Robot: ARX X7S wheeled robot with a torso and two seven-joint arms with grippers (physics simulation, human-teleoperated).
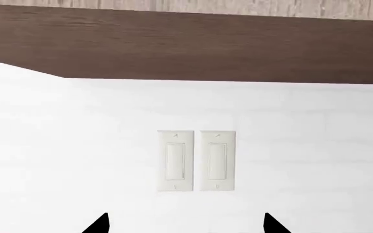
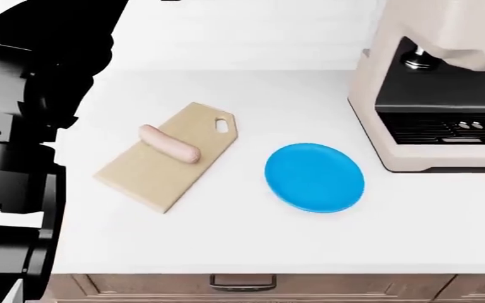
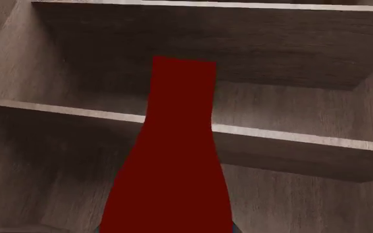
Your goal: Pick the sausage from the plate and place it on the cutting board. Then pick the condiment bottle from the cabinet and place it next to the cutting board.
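Sausage (image 2: 169, 143) is laid across the board (image 2: 168, 156), left of the plate (image 2: 314, 177) on the desk (image 2: 225, 233). Bottle (image 3: 172, 160) fills the right wrist view in front of the cabinet (image 3: 290, 53); right gripper state cannot be told. Left gripper (image 1: 185, 224) tips are held apart.

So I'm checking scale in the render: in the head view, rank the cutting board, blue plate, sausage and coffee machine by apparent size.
Largest to smallest:
1. coffee machine, though cut off by the frame
2. cutting board
3. blue plate
4. sausage

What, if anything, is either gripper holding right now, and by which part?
The left gripper is open and empty. The condiment bottle fills the right wrist view in front of the cabinet, but whether it is held cannot be told.
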